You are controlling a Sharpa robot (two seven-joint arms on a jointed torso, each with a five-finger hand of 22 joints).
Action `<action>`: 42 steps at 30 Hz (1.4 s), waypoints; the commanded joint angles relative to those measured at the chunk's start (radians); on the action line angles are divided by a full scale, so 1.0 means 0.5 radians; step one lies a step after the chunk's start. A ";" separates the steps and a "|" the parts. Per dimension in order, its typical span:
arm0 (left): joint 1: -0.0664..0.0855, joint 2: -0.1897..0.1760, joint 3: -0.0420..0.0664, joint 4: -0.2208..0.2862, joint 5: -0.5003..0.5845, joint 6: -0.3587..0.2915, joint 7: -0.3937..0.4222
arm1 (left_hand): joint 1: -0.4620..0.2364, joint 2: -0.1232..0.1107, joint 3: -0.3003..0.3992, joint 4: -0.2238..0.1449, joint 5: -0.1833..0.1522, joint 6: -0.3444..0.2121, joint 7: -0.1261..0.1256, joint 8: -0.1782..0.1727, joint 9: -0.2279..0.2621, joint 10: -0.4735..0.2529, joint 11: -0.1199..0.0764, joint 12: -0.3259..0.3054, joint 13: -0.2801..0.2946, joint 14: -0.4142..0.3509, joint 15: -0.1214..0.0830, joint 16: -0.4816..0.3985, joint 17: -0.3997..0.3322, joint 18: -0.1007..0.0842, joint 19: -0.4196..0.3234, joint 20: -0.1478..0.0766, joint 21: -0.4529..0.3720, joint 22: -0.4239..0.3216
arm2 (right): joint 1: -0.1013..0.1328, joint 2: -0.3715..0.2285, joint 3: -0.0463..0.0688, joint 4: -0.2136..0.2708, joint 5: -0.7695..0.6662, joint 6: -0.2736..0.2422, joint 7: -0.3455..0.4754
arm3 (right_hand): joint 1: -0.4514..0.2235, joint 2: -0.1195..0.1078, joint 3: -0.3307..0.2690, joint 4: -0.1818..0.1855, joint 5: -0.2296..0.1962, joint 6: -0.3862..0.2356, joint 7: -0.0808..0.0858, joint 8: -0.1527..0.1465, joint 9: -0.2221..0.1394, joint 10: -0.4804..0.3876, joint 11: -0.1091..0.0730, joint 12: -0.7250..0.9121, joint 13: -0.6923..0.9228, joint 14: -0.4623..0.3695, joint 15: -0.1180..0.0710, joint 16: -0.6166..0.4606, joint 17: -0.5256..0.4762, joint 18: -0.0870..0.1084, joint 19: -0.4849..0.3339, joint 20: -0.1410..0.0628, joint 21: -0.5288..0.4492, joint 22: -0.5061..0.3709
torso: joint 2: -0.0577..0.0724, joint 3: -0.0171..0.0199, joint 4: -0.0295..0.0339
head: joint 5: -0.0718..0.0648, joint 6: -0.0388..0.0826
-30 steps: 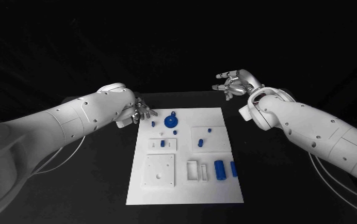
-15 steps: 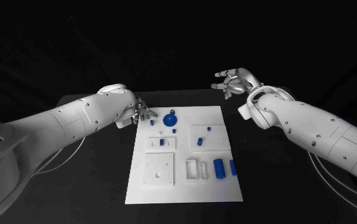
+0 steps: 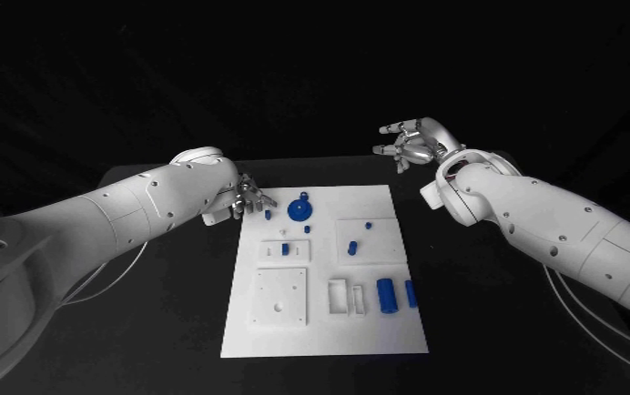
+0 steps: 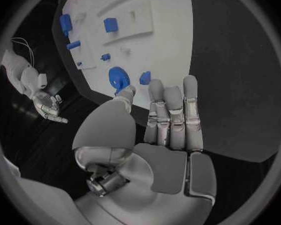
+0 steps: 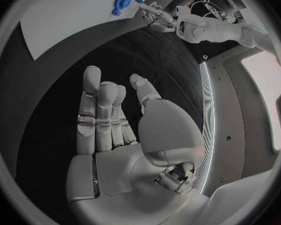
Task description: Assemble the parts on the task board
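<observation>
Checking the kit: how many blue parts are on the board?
8: a gear and two small pieces at the far end, three small ones in the middle, two larger ones near-right. Others may be hidden.

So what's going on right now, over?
Left hand open at the task board's far left corner, fingertips near the blue gear. Right hand open, raised beyond the board, holding nothing. Nothing blocking the parts.
</observation>
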 commanded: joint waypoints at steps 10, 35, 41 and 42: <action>-0.023 0.014 -0.005 -0.033 -0.011 0.099 0.026 | -0.017 -0.022 0.008 0.033 -0.018 -0.023 0.006 -0.004 -0.039 -0.026 0.008 0.007 -0.006 -0.024 0.007 0.011 -0.009 -0.021 -0.017 0.007 -0.015 0.007 | 0.000 -0.001 0.003 0.005 -0.001 0.002 0.003 | -0.019 -0.002 0.011 0.001 0.016 -0.017 0.003 -0.006 0.000 -0.008 -0.005 0.001 -0.005 -0.014 -0.001 -0.011 -0.004 0.009 0.058 -0.003 0.004 -0.008 | 0.002 0.0003 -0.001 | -0.005 -0.007; -0.040 0.029 -0.007 -0.044 0.044 0.100 0.046 | -0.022 0.028 -0.014 0.000 -0.019 -0.034 0.013 -0.014 -0.089 -0.037 0.013 0.012 -0.012 -0.033 0.011 0.015 -0.023 -0.018 -0.017 0.013 -0.029 0.015 | 0.000 0.007 0.004 -0.003 -0.001 0.005 0.003 | -0.017 -0.002 0.010 0.005 0.016 -0.013 0.002 -0.006 0.000 -0.008 -0.005 0.003 -0.005 -0.013 -0.001 -0.011 -0.003 0.009 0.058 -0.004 0.006 -0.011 | 0.002 0.0008 0.000 | -0.011 -0.014; -0.040 0.010 -0.007 -0.038 0.044 0.055 0.048 | -0.030 0.024 -0.030 -0.016 -0.030 -0.030 0.010 -0.008 -0.095 -0.034 0.011 0.015 -0.013 -0.030 0.010 0.019 -0.026 -0.018 -0.014 0.011 -0.031 0.021 | 0.000 0.005 0.004 -0.005 -0.001 0.006 0.002 | -0.017 -0.002 0.010 0.005 0.016 -0.013 0.002 -0.006 0.000 -0.008 -0.005 0.003 -0.005 -0.013 -0.001 -0.011 -0.003 0.009 0.058 -0.004 0.006 -0.011 | 0.001 0.0004 0.001 | -0.010 -0.009; -0.040 0.005 -0.007 -0.035 0.045 0.042 0.049 | -0.031 0.011 -0.026 -0.009 -0.049 -0.030 0.011 -0.007 -0.096 -0.033 0.012 0.016 -0.013 -0.028 0.010 0.020 -0.026 -0.018 -0.013 0.011 -0.032 0.022 | 0.000 0.005 0.004 -0.005 -0.001 0.006 0.002 | -0.017 -0.002 0.010 0.005 0.016 -0.013 0.002 -0.006 0.000 -0.008 -0.005 0.003 -0.005 -0.013 -0.001 -0.011 -0.003 0.009 0.058 -0.004 0.006 -0.011 | 0.001 0.0004 0.001 | -0.010 -0.009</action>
